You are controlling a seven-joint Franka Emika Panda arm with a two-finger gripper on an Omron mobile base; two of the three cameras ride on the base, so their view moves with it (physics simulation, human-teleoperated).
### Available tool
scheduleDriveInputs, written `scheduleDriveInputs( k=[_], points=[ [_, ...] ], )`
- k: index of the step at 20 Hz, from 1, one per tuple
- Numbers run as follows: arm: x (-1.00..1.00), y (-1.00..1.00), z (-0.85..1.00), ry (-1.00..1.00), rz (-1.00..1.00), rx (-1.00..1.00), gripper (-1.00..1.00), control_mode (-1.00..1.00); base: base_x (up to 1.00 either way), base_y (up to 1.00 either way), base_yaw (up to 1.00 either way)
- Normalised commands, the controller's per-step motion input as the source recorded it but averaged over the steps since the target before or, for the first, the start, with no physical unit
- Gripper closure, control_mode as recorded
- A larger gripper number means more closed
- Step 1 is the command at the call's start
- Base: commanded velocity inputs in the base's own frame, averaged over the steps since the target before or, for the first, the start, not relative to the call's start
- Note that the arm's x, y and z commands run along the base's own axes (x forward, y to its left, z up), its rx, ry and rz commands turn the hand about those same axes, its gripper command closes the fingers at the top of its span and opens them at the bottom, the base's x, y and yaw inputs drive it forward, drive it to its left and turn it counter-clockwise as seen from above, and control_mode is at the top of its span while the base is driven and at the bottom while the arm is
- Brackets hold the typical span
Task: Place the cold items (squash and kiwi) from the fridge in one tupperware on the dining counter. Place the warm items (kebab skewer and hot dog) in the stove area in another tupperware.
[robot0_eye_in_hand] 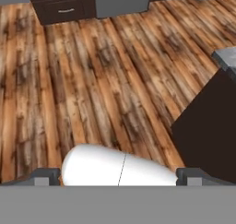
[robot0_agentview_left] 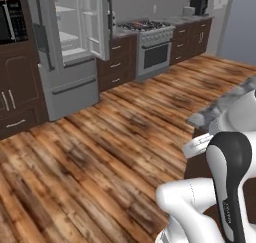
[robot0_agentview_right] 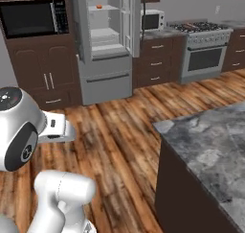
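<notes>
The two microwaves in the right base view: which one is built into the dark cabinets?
The black microwave left of the open fridge is built into the dark cabinets. The white microwave right of the fridge stands on the counter.

Fridge stands open across the floor, shelves seemingly bare but for a small orange item.

No text, label, brand or number can be read. The control panel of the built-in microwave at far left shows only a blur, and small marks on the robot arm stay illegible.
</notes>
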Motion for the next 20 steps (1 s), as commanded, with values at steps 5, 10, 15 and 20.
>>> scheduleDriveInputs(
  k=[5, 10, 15, 20],
  points=[
    [0.0, 0.0, 0.0, 0.0, 0.0, 0.0, -1.0, 1.0, 1.0, 0.06, 0.0],
    [0.0, 0.0, 0.0, 0.0, 0.0, 0.0, -1.0, 1.0, 1.0, 0.01, 0.03],
    [0.0, 0.0, 0.0, 0.0, 0.0, 0.0, -1.0, 1.0, 1.0, 0.0, 0.15],
    [0.0, 0.0, 0.0, 0.0, 0.0, 0.0, -1.0, 1.0, 1.0, -0.07, 0.26]
  ],
)
